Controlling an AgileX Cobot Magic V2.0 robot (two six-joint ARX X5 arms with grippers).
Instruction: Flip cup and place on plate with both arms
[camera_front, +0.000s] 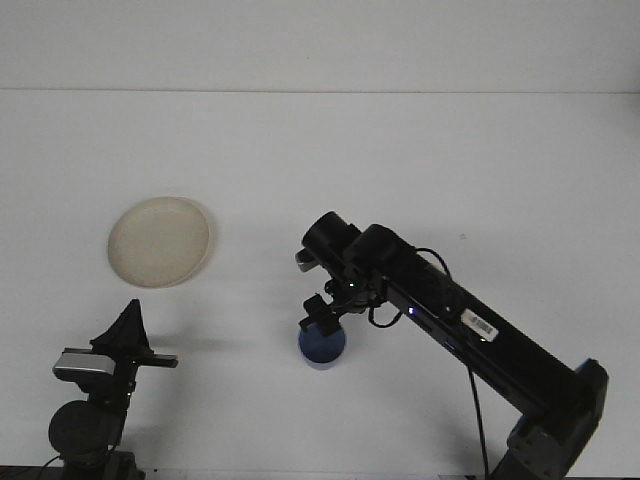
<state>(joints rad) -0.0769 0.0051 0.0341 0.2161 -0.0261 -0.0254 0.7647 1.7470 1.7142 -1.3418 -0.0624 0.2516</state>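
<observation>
Saw a white table (470, 160) from the front, with a cream plate (160, 241) lying on its left half, bare inside. Found the blue cup (322, 346) standing on the table near the middle, toward the front edge, well apart from the plate and off to its right. Could make out a dark blue round face and a paler band along the lower edge, but could not tell which end was up.

Followed the right arm (470, 325) from the lower right corner, slanting up and left across the table. Noted a white label on its black casing and a thin black cable (478, 410) trailing down beside it. Placed the right gripper (322, 312) just over the cup's upper edge, touching it or very nearly so. Could not tell how wide it stood, nor whether it held the cup, since everything there ran together in black.

Found the left gripper (128, 328) low in the left corner, in front of the plate and apart from it, drawn together into one solid dark point with no gap showing, holding nothing.
</observation>
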